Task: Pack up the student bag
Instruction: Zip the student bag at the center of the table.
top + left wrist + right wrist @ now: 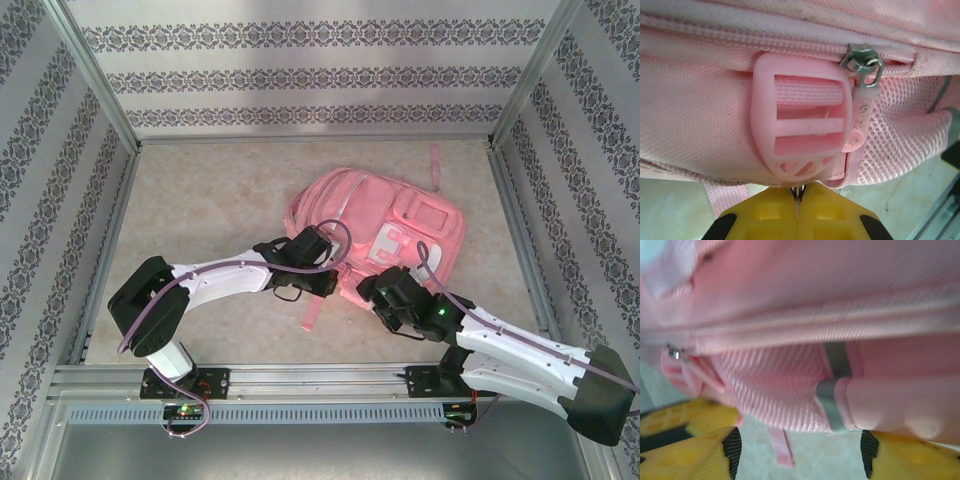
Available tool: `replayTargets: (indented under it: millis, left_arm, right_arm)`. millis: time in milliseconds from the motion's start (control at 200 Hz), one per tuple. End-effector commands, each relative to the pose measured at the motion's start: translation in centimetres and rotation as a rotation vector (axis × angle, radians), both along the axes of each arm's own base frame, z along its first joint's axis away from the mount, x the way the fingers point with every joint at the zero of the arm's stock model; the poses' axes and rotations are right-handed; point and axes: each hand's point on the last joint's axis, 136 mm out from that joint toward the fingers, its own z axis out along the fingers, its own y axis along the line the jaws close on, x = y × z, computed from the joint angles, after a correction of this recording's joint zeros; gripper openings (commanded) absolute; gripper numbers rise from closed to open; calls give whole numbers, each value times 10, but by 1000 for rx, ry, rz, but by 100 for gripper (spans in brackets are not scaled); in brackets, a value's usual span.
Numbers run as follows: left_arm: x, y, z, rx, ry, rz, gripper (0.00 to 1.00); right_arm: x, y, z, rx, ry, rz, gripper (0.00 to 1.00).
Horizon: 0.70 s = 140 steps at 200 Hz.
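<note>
Left hand [333, 284], its 2 yellow fingers [765, 215] pressed together, meets the near-left side of the large pink fabric backpack with pale patches [400, 215]. The tips sit just beneath a pink plastic strap buckle [800, 125]; whether they pinch anything cannot be told. A metal zip slider [862, 57] with a pink pull tab [860, 115] hangs beside the buckle, next to a pink mesh side pocket [895, 145].

Right hand [374, 291] stands spread at the backpack's near edge, its fingers wide apart below the mesh and a grey trim strip [832, 385].

The backpack lies flat on the beige speckled worktop [200, 220], right of the middle and nearer the right edge than the left. 1 loose pink strap [312, 310] trails toward the near edge.
</note>
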Motion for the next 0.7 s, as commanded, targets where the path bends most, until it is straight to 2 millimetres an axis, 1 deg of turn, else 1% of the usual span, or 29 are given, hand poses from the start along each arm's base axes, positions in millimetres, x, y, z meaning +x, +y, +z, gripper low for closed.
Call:
replayTargets:
  millis: [0,60,135,205,275,335,400,435,510,540,630,694]
  left_arm:
    - [2,-28,35,-138,-42,-28,0]
    - [0,-30,31,-139,-26,-32,0]
    - [-2,-35,26,-142,-7,-38,0]
    - [-2,-43,21,-141,6,-44,0]
    - [0,-51,17,-131,12,-50,0]
    - [5,-57,16,-127,8,-48,0]
    - [11,-60,16,-115,-2,-39,0]
    - [14,-62,16,-115,-4,-36,0]
    - [17,-67,19,-125,-6,-35,0]
    - [18,-69,21,-131,-6,-36,0]
    - [20,-72,24,-143,-7,-36,0]
    - [19,-72,26,-146,-7,-36,0]
  right_arm:
    - [27,-40,-9,-169,-67,-53,62]
    - [40,-53,-10,-207,-63,-53,60]
    - [59,-65,-7,-240,-76,-27,57]
    - [73,-70,1,-259,-91,-3,54]
    - [78,-70,10,-255,-89,28,50]
    - [74,-66,19,-235,-86,30,50]
    - [64,-63,22,-179,-78,-2,49]
    - [59,-60,21,-128,-71,-26,48]
    - [44,-53,13,-23,-29,-81,49]
    - [40,-51,9,12,-14,-102,51]
    - [34,-44,-3,111,6,-170,64]
    - [35,-41,-9,162,1,-209,68]
